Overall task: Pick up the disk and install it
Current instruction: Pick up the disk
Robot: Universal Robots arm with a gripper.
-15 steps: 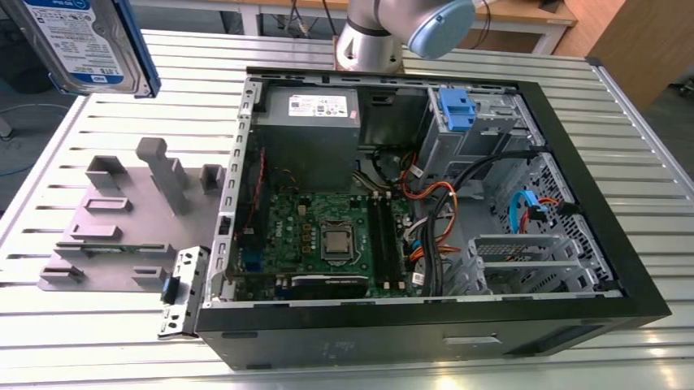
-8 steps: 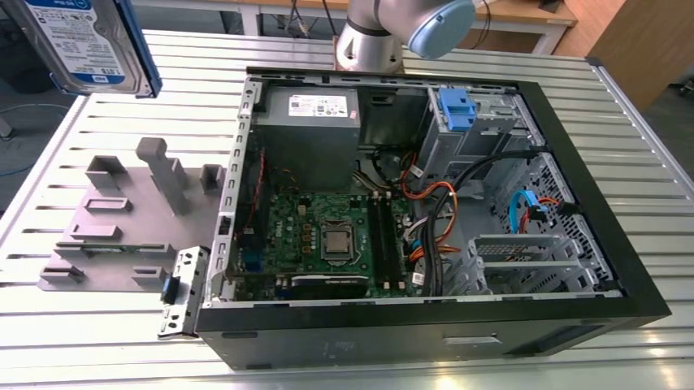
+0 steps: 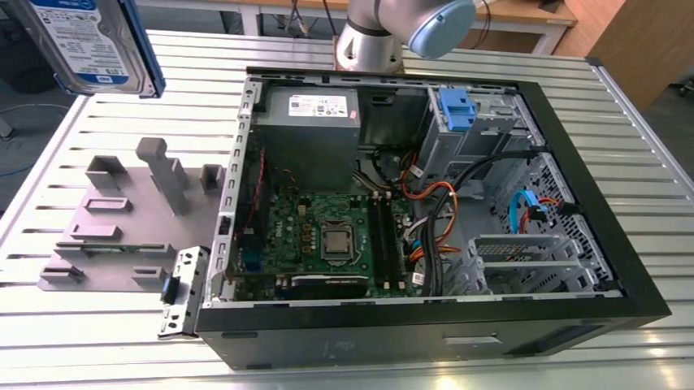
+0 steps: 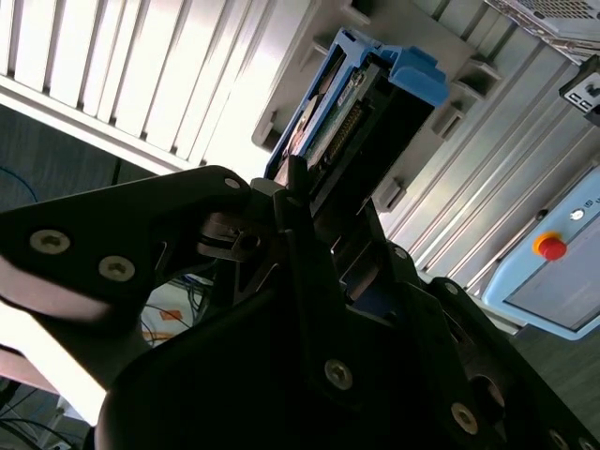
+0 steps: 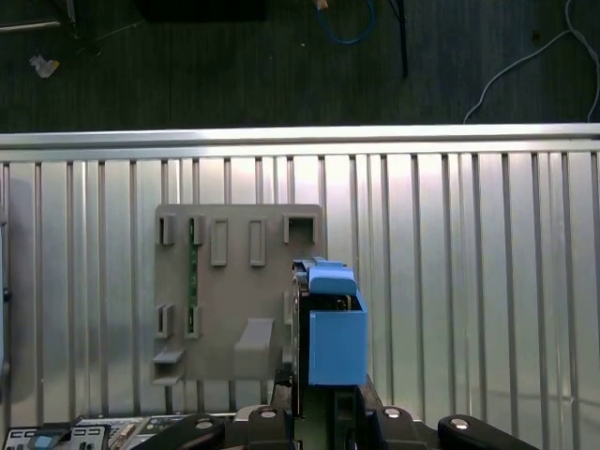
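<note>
The disk, a silver hard drive with a blue-and-white label and a blue bracket, hangs high above the table at the exterior view's upper left. In both wrist views it stands edge-on, its blue bracket toward the camera. My gripper is shut on the disk, with black fingers pressing its sides. Seen from the first wrist view, the gripper holds it over the edge of the grey holder plate, well above the plate.
The open computer case lies on the slatted metal table, showing a motherboard, cables and a drive bay with a blue latch. The grey holder plate sits to the case's left. The arm's base stands behind the case.
</note>
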